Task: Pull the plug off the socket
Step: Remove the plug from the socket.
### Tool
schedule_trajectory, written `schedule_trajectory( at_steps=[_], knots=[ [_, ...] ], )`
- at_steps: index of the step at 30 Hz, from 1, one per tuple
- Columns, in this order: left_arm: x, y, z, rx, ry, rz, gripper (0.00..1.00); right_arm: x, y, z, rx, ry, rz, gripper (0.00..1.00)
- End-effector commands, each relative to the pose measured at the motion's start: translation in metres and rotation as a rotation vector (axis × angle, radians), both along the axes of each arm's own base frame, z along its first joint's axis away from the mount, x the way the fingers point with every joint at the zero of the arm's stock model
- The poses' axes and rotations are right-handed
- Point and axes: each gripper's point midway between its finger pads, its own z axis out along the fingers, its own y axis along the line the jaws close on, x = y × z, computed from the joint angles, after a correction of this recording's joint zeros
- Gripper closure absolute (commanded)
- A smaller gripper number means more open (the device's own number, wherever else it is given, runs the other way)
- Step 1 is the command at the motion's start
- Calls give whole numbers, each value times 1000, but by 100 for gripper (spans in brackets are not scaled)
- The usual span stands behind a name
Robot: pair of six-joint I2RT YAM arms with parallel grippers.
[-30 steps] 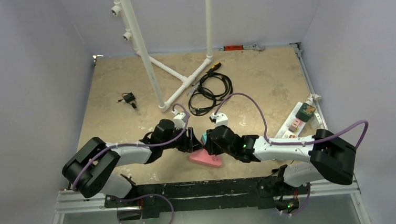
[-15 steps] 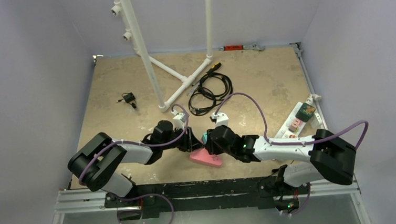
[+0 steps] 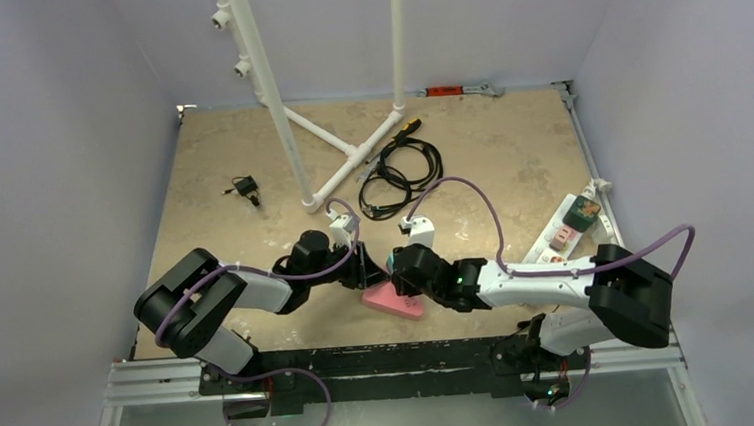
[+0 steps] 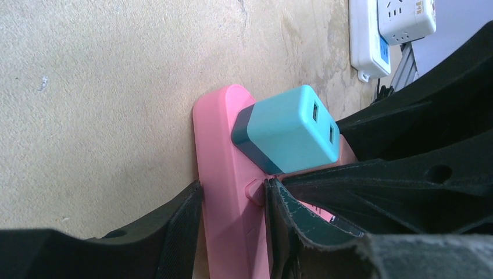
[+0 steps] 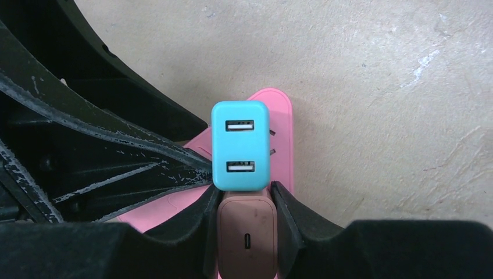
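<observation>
A pink socket strip (image 3: 396, 302) lies flat near the table's front centre. Two plugs stand in it: a teal two-port plug (image 5: 240, 145) and a dusty-pink plug (image 5: 247, 232) right beside it. My right gripper (image 5: 245, 200) is shut on the dusty-pink plug, one pad on each side. From the left, my left gripper (image 4: 232, 197) is shut on the pink strip (image 4: 224, 174), straddling its width just short of the teal plug (image 4: 288, 128). In the top view both grippers meet over the strip, the left (image 3: 369, 271) and the right (image 3: 397, 272), and hide the plugs.
A white power strip (image 3: 566, 225) with plugs in it lies at the right edge. A coiled black cable (image 3: 400, 171) and a white pipe frame (image 3: 344, 155) sit behind the grippers. A small black adapter (image 3: 245, 188) lies far left.
My left gripper's jaws have narrowed onto the pink strip, and the left arm's elbow has shifted slightly right. The right gripper keeps its grip on the dusty-pink plug.
</observation>
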Motion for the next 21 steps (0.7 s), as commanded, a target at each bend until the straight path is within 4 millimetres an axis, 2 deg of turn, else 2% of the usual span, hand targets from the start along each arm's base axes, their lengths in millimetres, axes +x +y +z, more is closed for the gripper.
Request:
schedule_trajectory(
  at_steps=[1,6,11,21],
  knots=[
    [-16,6,-20,52,65,-29,93,12,-4,10,-72,-62,-98,100],
    [-16,8,-24,62,78,-18,94,11,-4,8,-135,-67,-114,100],
    [-16,9,-30,81,90,-16,95,8,-4,9,-125,-59,-103,100],
    [-16,11,-35,101,95,-14,96,1,15,25,104,-17,40,100]
  ],
)
